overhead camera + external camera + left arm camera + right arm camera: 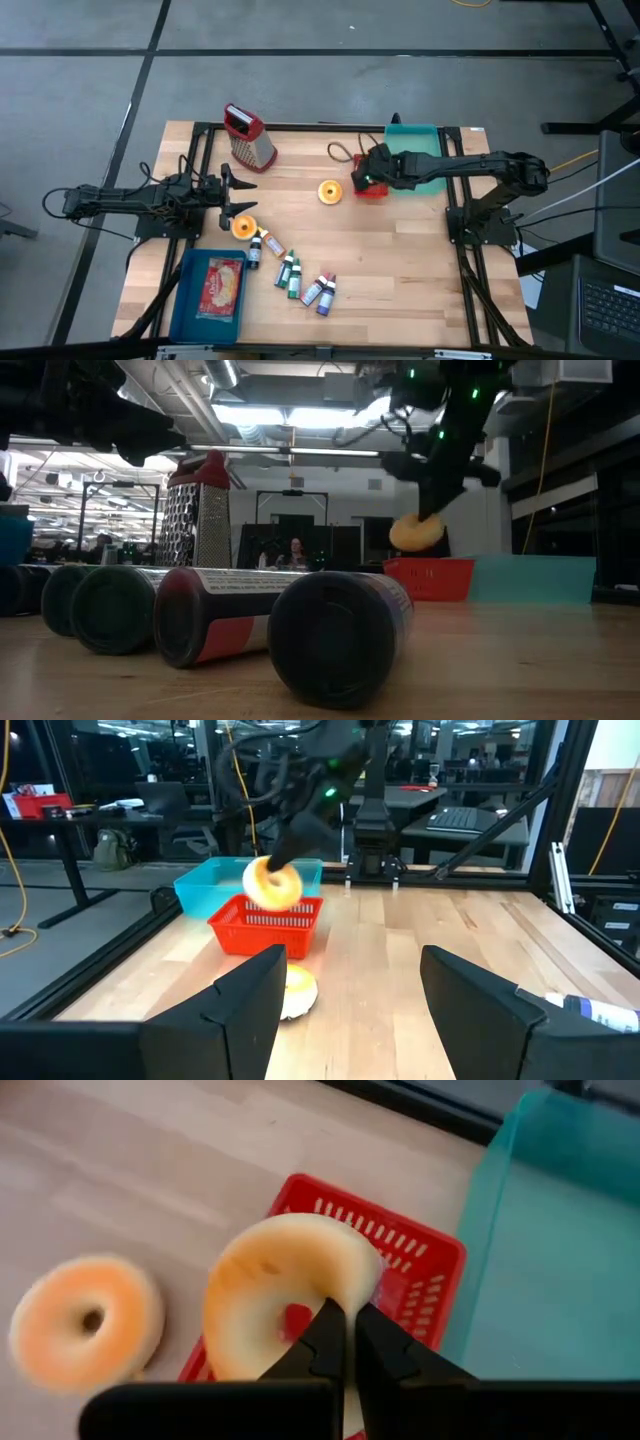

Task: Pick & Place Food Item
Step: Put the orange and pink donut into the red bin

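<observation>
Doughnut hangs pinched in the right claw, in the air over the near edge of the red basket, which touches the teal bin. A second doughnut lies on the desk nearby. The left claw waits spread, level.

Pretty standard lab space: grey concrete floor with dark seam lines all around the light wooden bench. Behind that bench, long ceiling strip lights glow under exposed ducts, with black desks and a person seated far off.
</observation>
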{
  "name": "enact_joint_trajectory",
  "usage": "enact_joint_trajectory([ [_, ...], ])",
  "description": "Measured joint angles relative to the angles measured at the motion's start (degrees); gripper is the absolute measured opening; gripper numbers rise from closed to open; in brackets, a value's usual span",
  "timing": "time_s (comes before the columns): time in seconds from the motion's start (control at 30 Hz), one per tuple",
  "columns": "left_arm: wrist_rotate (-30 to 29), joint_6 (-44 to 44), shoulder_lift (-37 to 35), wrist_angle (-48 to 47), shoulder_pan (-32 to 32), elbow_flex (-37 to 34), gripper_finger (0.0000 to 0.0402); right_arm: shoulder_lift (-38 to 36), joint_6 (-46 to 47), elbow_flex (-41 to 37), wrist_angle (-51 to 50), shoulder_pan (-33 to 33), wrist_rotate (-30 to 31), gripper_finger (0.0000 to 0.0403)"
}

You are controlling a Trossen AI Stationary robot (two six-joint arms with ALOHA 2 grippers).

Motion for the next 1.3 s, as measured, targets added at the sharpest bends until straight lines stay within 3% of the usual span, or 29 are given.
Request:
enact_joint_trajectory([
  [0.3,0.00,0.00,0.00,-0.02,0.00,0.00,0.0228,0.00,-3.10,-6.44,9.39,-6.02,-5.30,0.0007],
  [0.67,-0.02,0.00,0.00,-0.02,0.00,0.00,0.0228,0.01,-4.54,-9.95,16.08,-7.22,-10.41,0.0015],
  [0.77,0.02,0.00,0.00,-0.02,0.00,0.00,0.0228,0.01,-4.56,-9.95,16.11,-7.22,-11.35,0.0045],
  [1.1,0.50,-0.02,0.00,-0.02,0.00,0.00,0.0228,0.02,-4.50,-9.95,16.04,-7.22,-11.64,0.0198],
  [1.3,0.54,-0.02,0.00,-0.02,0.02,0.00,0.0228,0.02,-4.36,-9.95,15.98,-7.22,-11.57,0.0232],
])
